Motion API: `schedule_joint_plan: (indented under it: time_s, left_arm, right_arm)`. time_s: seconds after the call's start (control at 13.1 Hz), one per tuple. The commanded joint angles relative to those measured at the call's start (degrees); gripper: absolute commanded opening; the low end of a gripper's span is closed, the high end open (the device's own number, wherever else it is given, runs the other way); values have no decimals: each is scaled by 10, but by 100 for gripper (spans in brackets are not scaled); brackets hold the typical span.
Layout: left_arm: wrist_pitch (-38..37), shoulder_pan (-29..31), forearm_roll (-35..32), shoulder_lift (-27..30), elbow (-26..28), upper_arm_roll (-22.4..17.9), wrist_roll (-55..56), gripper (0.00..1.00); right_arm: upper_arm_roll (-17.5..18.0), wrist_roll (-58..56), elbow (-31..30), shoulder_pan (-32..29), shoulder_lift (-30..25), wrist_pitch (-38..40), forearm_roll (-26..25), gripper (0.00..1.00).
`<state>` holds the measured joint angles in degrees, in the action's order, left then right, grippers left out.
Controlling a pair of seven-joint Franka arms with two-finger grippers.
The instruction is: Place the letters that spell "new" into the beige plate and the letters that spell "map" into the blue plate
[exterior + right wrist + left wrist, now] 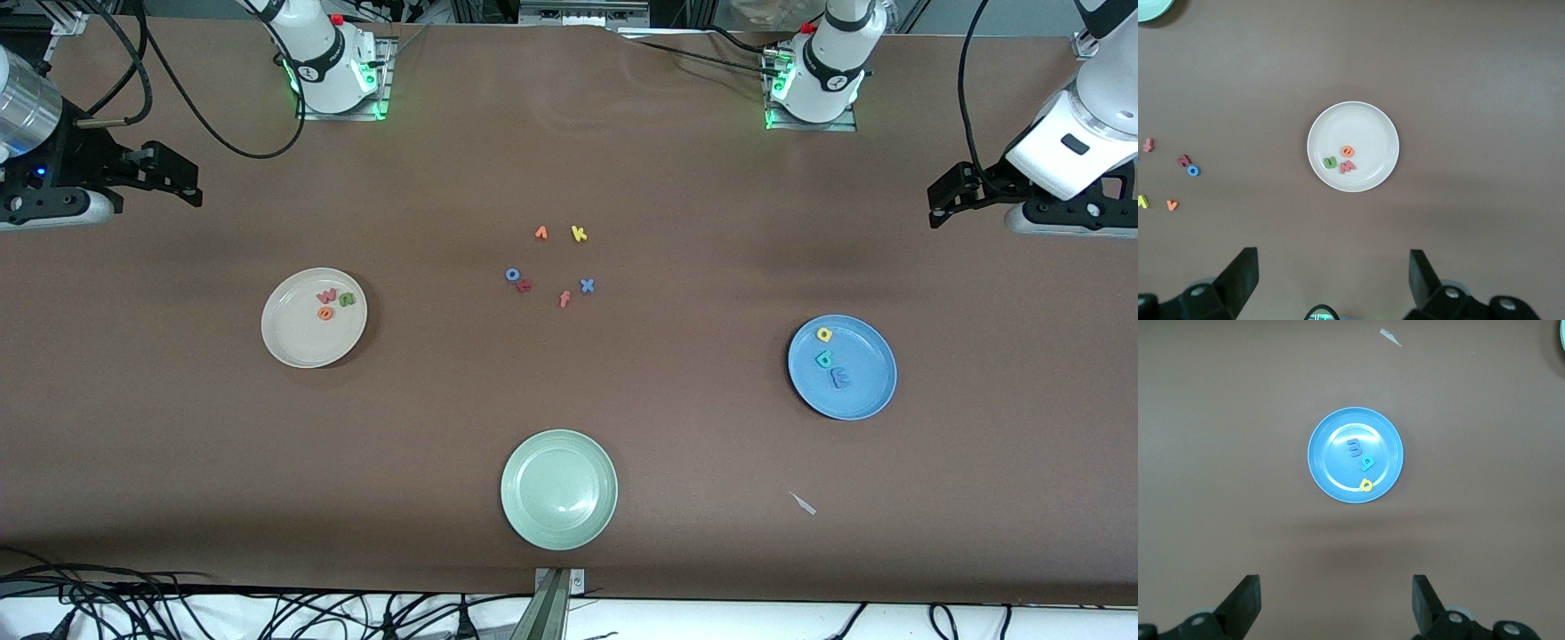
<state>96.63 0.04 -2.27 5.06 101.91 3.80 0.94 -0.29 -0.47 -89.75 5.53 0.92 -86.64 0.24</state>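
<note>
Left gripper (1335, 603) hangs high over the table at the left arm's end, jaws spread wide, nothing held; arm waits. Right gripper (1331, 280) hangs high at the right arm's end, jaws also spread, nothing held.

Beige plate (293, 351) sits toward the right arm's end and holds 3 letters close together near its middle: salmon-red "w" (326, 295), green "n" (347, 299), orange "e" (325, 313).

Blue plate (862, 391) sits toward the left arm's end and holds 3 letters in a short row: yellow "a" (824, 335), teal "p" (825, 359), blue "m" (839, 379).

On the bare table between the plates, 6 loose letters in a cluster: orange "v" (540, 233), yellow "y" (579, 234), blue "o" (512, 275), dark red letter (525, 285), blue "x" (587, 285), orange "f" (564, 300).

Pale green plate (533, 516) sits nearest the front camera, with no letters on it. Small pale scrap (804, 504) lies on the table near it.
</note>
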Motion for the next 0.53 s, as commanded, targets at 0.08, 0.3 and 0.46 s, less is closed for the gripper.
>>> schedule_joint_plan:
  time_s: [0.08, 0.3, 0.46]
  left_arm:
    - [-19, 3, 17, -5, -15, -5, -22, 100]
    - [-18, 5, 15, -7, -15, -5, -23, 100]
    - [-18, 5, 15, -7, -15, -5, -21, 100]
  right_arm:
    - [3, -9, 13, -6, 4, 14, 8, 100]
    - [3, -9, 14, -6, 5, 14, 8, 100]
    - [3, -15, 12, -6, 5, 14, 8, 100]
